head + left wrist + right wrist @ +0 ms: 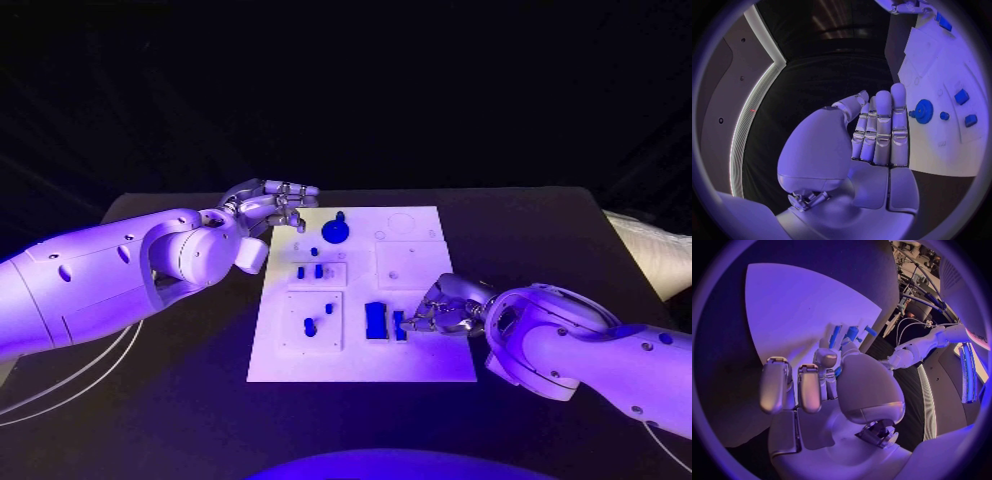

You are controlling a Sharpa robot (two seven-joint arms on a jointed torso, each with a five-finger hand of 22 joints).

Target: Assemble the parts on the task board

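Black tabletop (173, 400) is spread under a dark backdrop, and the flat white rectangular task board (418, 365) is laid on its middle, long sides running from near to far.

The left robot hand (271, 207) is held above the board's far left corner. Its fingers are stretched out straight and pressed side by side in the left wrist view, the thumb bent beside them – nothing is held, so the hand is open. Just to the right of it a round blue knob-like part (336, 231) is seated on the far part of the board; in the left wrist view this ribbed disc (923, 111) is seen just past the fingertips (898, 92), apart from them.

Small blue pegs (309, 271) are set in a raised white square left of the board's centre, and two more blue pieces (313, 323) are found in the square nearer the front.

The right robot hand (440, 312) is held well above the board's near right area. Its fingers are curled above upright blue block-shaped parts (378, 320), and a blue piece (837, 371) is glimpsed between thumb and finger in the right wrist view – whether it is actually gripped cannot be told.
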